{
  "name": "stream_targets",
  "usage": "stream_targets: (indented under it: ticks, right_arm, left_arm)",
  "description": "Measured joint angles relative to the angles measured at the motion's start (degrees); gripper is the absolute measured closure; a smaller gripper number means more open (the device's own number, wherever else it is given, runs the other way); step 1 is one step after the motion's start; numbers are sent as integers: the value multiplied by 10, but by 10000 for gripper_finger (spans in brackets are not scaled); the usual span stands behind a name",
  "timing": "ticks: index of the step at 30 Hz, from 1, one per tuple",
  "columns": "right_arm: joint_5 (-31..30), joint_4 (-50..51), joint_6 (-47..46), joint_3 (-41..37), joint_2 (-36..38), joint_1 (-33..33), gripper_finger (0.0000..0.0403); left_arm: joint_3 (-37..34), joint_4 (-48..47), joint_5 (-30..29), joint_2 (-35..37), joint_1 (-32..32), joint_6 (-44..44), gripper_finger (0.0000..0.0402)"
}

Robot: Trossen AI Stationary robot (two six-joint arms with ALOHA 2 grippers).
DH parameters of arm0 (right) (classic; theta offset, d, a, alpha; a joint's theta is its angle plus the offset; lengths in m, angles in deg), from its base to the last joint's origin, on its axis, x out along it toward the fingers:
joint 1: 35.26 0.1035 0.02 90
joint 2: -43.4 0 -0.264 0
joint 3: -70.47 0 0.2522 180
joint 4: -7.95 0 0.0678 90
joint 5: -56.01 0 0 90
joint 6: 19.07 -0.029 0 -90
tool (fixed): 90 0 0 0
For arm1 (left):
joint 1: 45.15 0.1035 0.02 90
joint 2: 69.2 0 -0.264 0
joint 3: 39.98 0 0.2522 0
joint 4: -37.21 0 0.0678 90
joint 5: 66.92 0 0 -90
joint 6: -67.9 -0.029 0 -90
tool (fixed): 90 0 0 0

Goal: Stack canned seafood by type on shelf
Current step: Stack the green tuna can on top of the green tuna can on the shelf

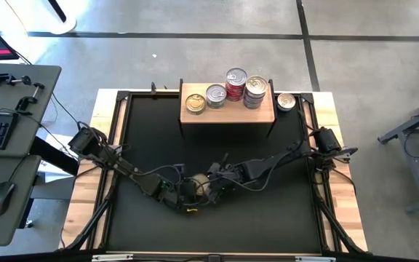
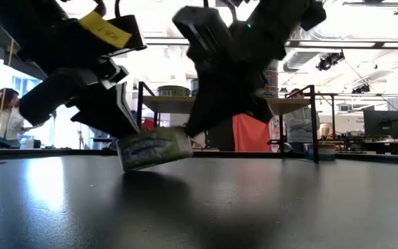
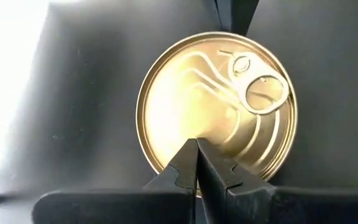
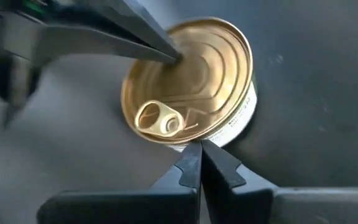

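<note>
A gold-lidded can [image 1: 198,186] lies tilted on the black mat [image 1: 144,138] near the table's middle, one rim raised. The left gripper [image 3: 197,144], fingers pressed together, rests its tips on the lid; the right gripper [image 4: 200,147], likewise closed, meets the can's rim from the opposite side. The two closed tips seem to brace or tip the can rather than pinch it, probably to reposition it for a grasp. At 12 o'clock the shelf [image 1: 228,113] carries sorted cans [image 1: 236,84], some stacked; one more can [image 1: 286,102] sits just beside it.
</note>
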Motion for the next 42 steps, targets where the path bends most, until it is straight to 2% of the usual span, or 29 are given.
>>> stream_targets:
  ticks: [6,11,14,16,23,27,33,39,42]
  right_arm:
    - [-7,-11,6,20,0,-1,403]
    - [-13,-17,16,36,1,-2,403]
    - [-22,-40,25,44,2,-4,403]
    - [-28,-45,30,45,2,-5,403]
    - [-32,-38,48,50,4,-7,403]
    - [-33,0,85,81,15,-11,403]
    - [-29,41,155,142,14,-19,403]
    - [-27,67,183,174,14,-29,390]
    - [-27,72,185,175,13,-30,370]
  left_arm:
    - [-1,-23,-35,-1,-24,20,401]
    - [-2,-24,-41,-1,-41,56,401]
    - [-2,-11,4,-10,-44,59,401]
    - [-5,-23,12,-7,-44,51,401]
    - [-4,-22,9,-4,-45,57,401]
    - [-4,-63,24,13,-53,78,401]
    - [-4,-124,12,90,-76,97,401]
    - [-3,-237,-76,233,-89,138,401]
    - [-2,-292,-79,298,-85,151,401]
